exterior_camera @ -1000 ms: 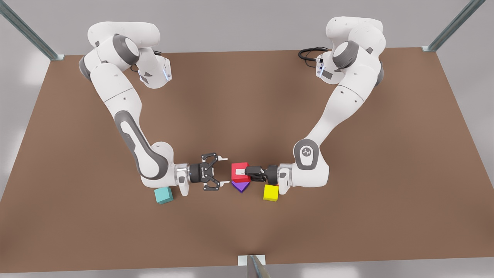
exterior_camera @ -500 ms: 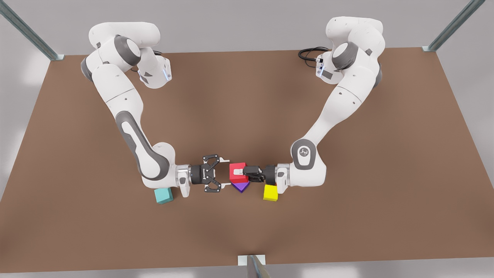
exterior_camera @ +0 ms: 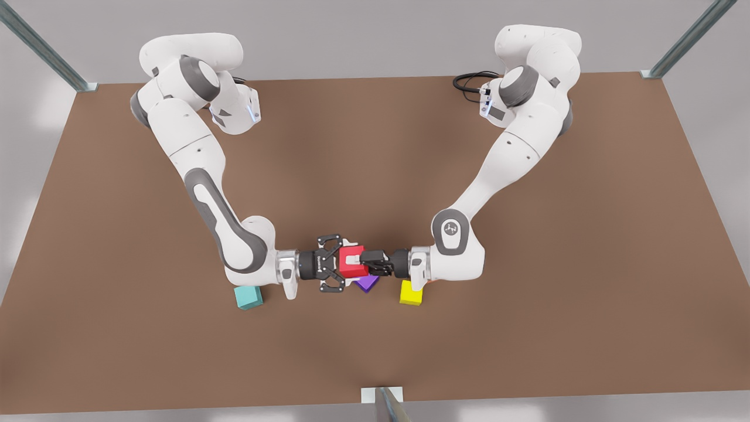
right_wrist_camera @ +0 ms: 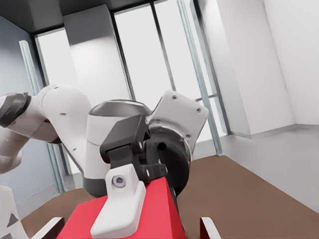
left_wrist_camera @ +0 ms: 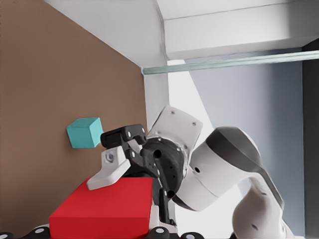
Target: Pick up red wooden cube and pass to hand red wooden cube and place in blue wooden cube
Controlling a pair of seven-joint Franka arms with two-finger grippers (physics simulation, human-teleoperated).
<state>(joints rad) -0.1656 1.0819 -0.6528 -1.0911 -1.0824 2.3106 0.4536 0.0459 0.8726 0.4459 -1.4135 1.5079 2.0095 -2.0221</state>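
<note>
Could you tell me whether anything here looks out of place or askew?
Only the purple cube, turned corner-on beside the squarer yellow cube. The left gripper holds the red wooden cube level, inside the open right gripper.

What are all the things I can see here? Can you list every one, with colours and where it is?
red wooden cube: one, bright red, held in the air between the two grippers, above the purple cube
purple cube: one, purple, on the table under the red cube
blue wooden cube: one, teal, on the table towards the front view's left
yellow cube: one, yellow, on the table right of the purple one
table: one, brown
cable: one, black, at the far edge
left gripper: black, shut on the red cube, coming from the front view's right
right gripper: black, open, fingers either side of the red cube
</note>
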